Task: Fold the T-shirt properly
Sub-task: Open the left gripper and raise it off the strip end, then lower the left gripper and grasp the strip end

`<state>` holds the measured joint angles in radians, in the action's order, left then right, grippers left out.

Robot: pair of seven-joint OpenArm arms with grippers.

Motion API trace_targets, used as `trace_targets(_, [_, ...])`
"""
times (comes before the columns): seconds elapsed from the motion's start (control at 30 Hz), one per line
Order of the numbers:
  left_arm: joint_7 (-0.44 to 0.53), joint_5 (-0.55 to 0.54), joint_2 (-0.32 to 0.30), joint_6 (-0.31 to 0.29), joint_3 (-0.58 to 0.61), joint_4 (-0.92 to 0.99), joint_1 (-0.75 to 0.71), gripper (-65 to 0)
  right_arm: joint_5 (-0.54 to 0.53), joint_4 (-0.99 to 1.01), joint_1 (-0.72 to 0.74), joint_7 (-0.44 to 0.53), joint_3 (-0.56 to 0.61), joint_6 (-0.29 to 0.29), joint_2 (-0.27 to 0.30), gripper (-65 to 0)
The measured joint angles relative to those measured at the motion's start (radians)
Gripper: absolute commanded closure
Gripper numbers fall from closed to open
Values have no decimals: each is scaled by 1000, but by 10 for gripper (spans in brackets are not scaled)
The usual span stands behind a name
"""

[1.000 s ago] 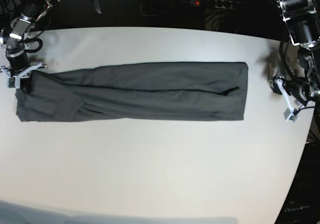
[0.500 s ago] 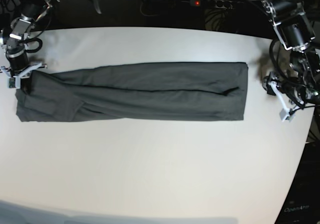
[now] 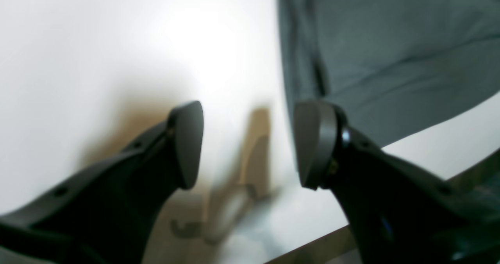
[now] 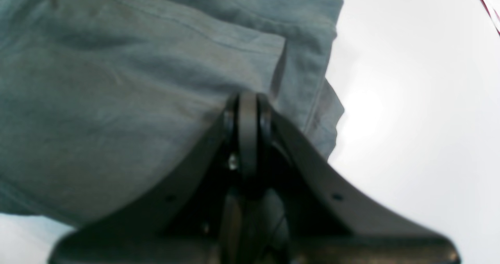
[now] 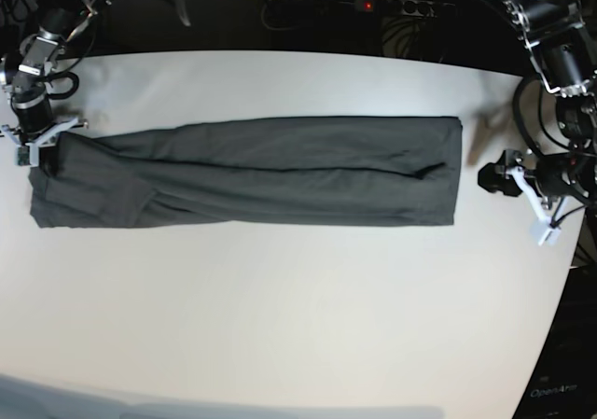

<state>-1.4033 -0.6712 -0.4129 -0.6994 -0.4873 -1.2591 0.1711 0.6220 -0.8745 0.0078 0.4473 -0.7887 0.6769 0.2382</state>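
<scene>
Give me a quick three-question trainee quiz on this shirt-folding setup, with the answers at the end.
1. True or false: the left gripper is shut on the T-shirt.
2. Which gripper is at the shirt's end on the left of the base view: A) left, B) right?
3. Fill in: the shirt lies as a long, narrow ____ across the table.

Key: 1. False; its jaws stand apart over bare table beside the shirt's edge. 2. B; it is shut at the cloth's edge. 3. Band.
</scene>
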Motion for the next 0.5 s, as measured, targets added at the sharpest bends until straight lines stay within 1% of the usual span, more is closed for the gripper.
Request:
trace_targets(0.1, [0, -14, 0, 0, 7, 3, 0, -363, 0, 0, 0, 3, 1, 0, 0, -3])
trace_targets(0.17, [0, -10, 1, 0, 34, 6, -2, -363, 0, 0, 0, 0, 1, 0, 0, -3])
trace_targets(0.3, [2, -15, 47, 0, 48, 8, -16, -363, 0, 0, -1, 6, 1, 0, 0, -3])
trace_targets(0.37, [1, -18, 53, 0, 53, 8, -37, -363, 0, 0, -3, 14, 1, 1, 0, -3])
trace_targets(0.43, [-5, 2, 62, 0, 47, 9, -44, -362, 0, 0, -2, 7, 1, 0, 0, -3])
trace_targets(0.5, [2, -14, 67, 0, 46, 9, -47, -362, 1, 0, -2, 4, 2, -1, 0, -3])
